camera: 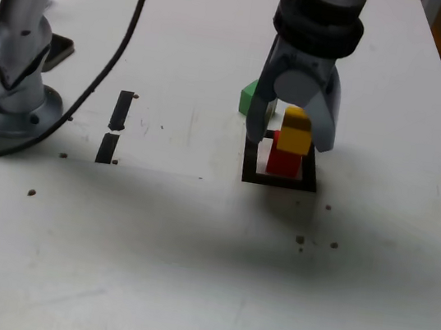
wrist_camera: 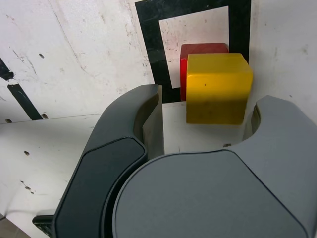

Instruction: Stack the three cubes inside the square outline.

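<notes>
Now your gripper (camera: 290, 142) stands spread, gripping nothing, astride the yellow cube (camera: 296, 131) resting on the red cube (camera: 283, 161) inside the square outline (camera: 278, 179), while the green cube (camera: 253, 99) waits just behind, toward the exterior view's left.

Colours on my table: yellow over red, green behind.

I see a yellow cube (camera: 296, 132) on a red cube (camera: 282, 163), both plain, inside a black outline (camera: 278, 180) with a white centre. The green cube (camera: 251, 97) is a solid mid green. My gripper (camera: 291, 134) is grey with a black collar. The table (camera: 192, 244) is white, speckled with dark crumbs, and carries two black strips (camera: 116, 126) and a black cable (camera: 111, 66).
</notes>
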Robot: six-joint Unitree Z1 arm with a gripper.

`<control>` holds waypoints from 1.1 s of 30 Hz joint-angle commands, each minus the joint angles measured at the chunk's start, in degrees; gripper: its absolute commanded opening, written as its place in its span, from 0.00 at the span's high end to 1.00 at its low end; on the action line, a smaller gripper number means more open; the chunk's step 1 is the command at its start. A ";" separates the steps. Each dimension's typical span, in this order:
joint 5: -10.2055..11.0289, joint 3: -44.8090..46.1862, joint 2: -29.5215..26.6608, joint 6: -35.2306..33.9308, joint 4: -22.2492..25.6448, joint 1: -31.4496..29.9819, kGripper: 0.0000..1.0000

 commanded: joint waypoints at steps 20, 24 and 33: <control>9.90 -2.56 -11.21 8.24 5.81 4.25 0.29; 11.33 0.55 -12.15 14.75 5.28 6.51 0.29; 12.36 6.59 -13.54 22.71 1.42 11.06 0.29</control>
